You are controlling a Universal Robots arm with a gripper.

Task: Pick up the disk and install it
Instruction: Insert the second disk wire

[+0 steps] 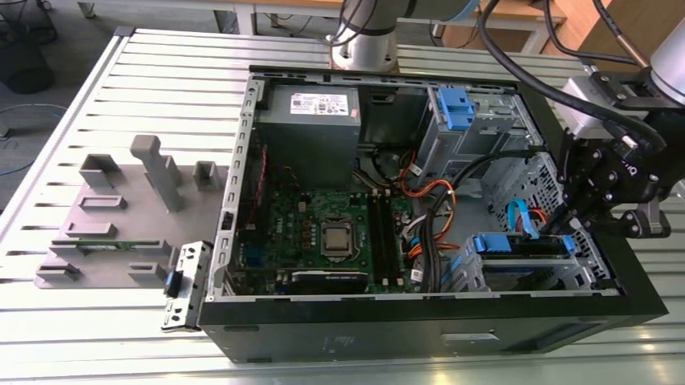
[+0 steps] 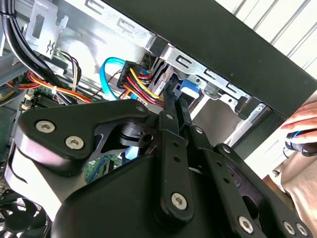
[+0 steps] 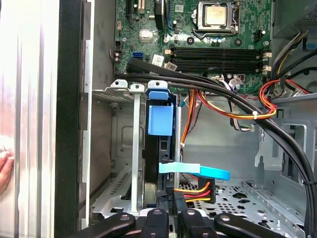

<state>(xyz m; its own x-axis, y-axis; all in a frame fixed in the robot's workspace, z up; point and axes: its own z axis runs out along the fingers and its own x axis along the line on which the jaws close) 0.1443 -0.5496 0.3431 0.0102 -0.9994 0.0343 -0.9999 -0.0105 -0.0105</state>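
The disk (image 3: 159, 148) stood on edge in the drive cage (image 3: 130, 148) of the open computer case (image 1: 428, 321), its blue carrier showing. The black hand (image 3: 166, 210) pinched the disk's end, on the side away from the motherboard (image 1: 321, 233).

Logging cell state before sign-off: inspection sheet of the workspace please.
Surface: slatted aluminium table, grey fixture block on it.
Job's things: disk standing on edge in the drive cage, blue carrier tab showing.
Clutter: small bracket beside the open PC case.
Grippers: pincer at the disk's rear end, closed on it.
Cables: blue SATA cable; red-yellow power leads.
Surroundings: a person's hand on a mouse.
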